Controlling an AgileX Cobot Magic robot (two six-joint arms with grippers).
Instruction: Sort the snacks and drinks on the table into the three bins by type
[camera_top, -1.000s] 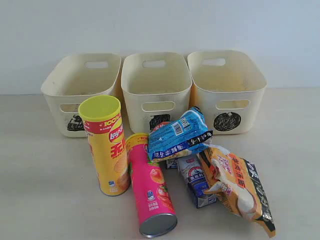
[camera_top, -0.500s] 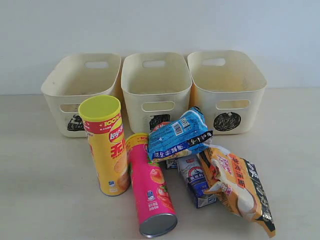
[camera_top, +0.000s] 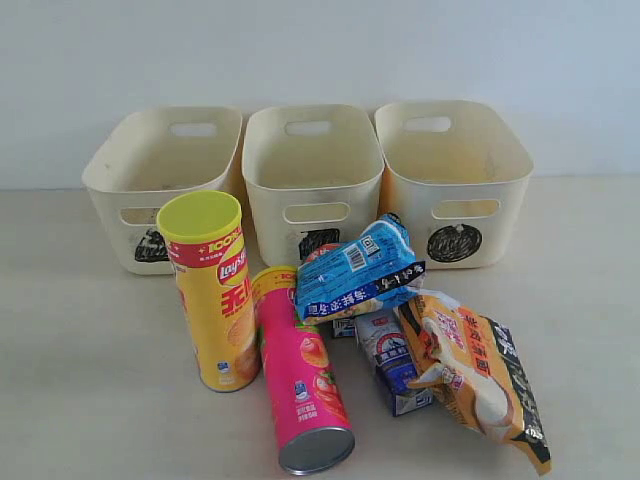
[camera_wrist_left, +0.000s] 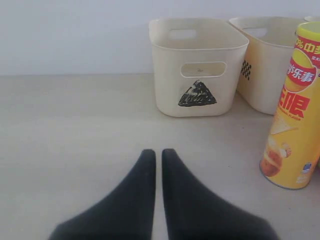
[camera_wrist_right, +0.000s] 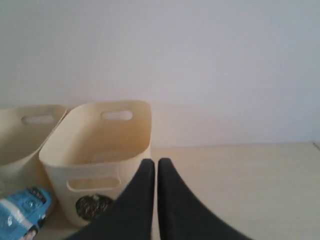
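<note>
— Has anything moved in the last second?

— Nothing that I can see. The worktop (camera_top: 80, 380) looks the same as it did a moment ago, so the sorting hasn't started (all the work is still ahead).

— Where are the bins?

— They stand in a row along the far edge, touching side by side. The triangle bin (camera_top: 115, 215) is nearest the left edge, the square bin (camera_top: 270, 205) is in the middle and the circle bin (camera_top: 500, 210) is toward the right edge. All three look empty.

— And the goods?

— They're heaped between the bins and the near edge. The yellow tube (camera_top: 212, 290) stands upright in front of the triangle bin. The pink tube (camera_top: 300, 385) lies just beside it, with its silver end toward the near edge. The orange-white packet (camera_top: 475, 375) sprawls toward the near right corner. The blue packet (camera_top: 358, 270) sits on top of the heap, close to the square bin. The blue-and-white carton (camera_top: 393, 365) is wedged between the pink tube and the orange-white packet. Under the blue packet a dark sliver shows, probably the purple carton (camera_top: 344, 328), though it's mostly hidden.

— What about the arms?

— Neither one reaches over the heap. The left tool (camera_wrist_left: 156, 154) hangs above bare worktop on the left side, fingers pressed nearly together and holding nothing. The right tool (camera_wrist_right: 152, 162) is closed and empty too, facing the circle bin. I'd guess the upright yellow tube is the easiest thing to take first.
</note>
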